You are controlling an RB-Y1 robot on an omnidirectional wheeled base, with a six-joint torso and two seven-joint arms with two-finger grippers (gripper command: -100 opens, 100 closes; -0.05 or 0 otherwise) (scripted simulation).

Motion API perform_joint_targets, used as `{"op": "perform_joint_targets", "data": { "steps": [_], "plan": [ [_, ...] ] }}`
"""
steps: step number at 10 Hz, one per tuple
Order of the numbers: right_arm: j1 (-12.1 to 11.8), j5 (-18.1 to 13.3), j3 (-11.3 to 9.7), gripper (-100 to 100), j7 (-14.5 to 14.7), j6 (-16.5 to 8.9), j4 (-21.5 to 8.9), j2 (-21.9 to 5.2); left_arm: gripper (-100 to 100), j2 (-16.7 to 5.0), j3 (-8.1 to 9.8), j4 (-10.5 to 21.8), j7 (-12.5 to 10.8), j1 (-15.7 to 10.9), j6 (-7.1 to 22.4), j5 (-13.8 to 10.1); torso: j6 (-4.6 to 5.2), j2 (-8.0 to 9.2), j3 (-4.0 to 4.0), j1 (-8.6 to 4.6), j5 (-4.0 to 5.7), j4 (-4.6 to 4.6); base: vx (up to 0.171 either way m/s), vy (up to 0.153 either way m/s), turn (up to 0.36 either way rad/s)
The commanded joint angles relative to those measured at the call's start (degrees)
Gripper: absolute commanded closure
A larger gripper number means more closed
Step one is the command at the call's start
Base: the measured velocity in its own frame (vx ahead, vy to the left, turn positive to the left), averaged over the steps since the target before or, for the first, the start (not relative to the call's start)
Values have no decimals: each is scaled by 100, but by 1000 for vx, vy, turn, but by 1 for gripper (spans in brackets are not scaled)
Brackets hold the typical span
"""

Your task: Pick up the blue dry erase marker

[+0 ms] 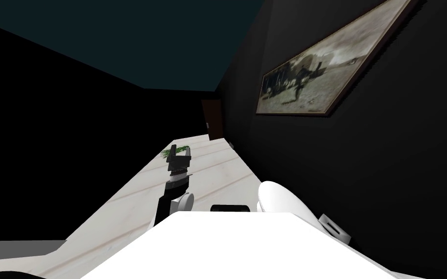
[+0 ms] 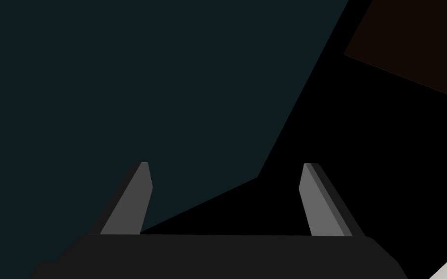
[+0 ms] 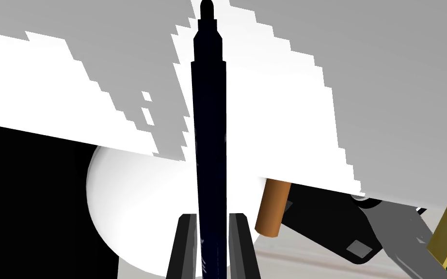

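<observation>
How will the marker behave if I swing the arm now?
The marker looks stiff and slim, probably light. The jaws press only one end, so it may pivot on fast swings. Round body: likely rolls if dropped.

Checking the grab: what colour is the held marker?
The marker looks near-black navy; clearest in the right wrist view.

Pretty dim hallway here. A pale plank floor [image 1: 217,169] runs to a dark brown door [image 1: 214,118] at the far end. The right wall [image 1: 387,169] is near black with a big framed picture [image 1: 314,72]. The ceiling [image 1: 145,38] is dark teal, and there's a black area on the left.
</observation>
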State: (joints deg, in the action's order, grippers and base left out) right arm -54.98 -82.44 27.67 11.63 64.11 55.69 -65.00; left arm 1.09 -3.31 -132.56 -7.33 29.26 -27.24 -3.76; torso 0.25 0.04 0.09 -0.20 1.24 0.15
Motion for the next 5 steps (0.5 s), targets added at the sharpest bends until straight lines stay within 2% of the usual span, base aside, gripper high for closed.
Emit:
{"op": "perform_joint_targets", "data": {
  "steps": [1, 2, 3, 4, 5],
  "plan": [
    [17, -286, 286, 100, -67, 133, -25, 106, 0, 0, 0, 0, 0, 0, 0, 0, 0, 0, 0, 0, 0, 0, 11, 0, -20],
    [17, -460, 466, 100, -67, 133, -25, 106, 0, 0, 0, 0, 0, 0, 0, 0, -3, -1, 0, 0, -3, 0, 0, 0, 0],
    [17, -573, 474, 100, -67, 133, -25, 106, 0, 0, 0, 0, 0, 0, 0, 0, -5, -2, -1, 1, -6, 0, 0, 0, 0],
    [-17, -486, 454, 100, -97, 132, 21, 104, 0, 0, 0, 0, 0, 0, 0, 0, -5, -2, -1, -2, -2, 0, 0, 0, 0],
    [-9, -502, 458, 0, -89, 130, 7, 102, 0, 0, 0, 0, 0, 0, 0, 0, -5, -1, -1, -2, -1, 1, 0, 0, 0]
  ]
}}
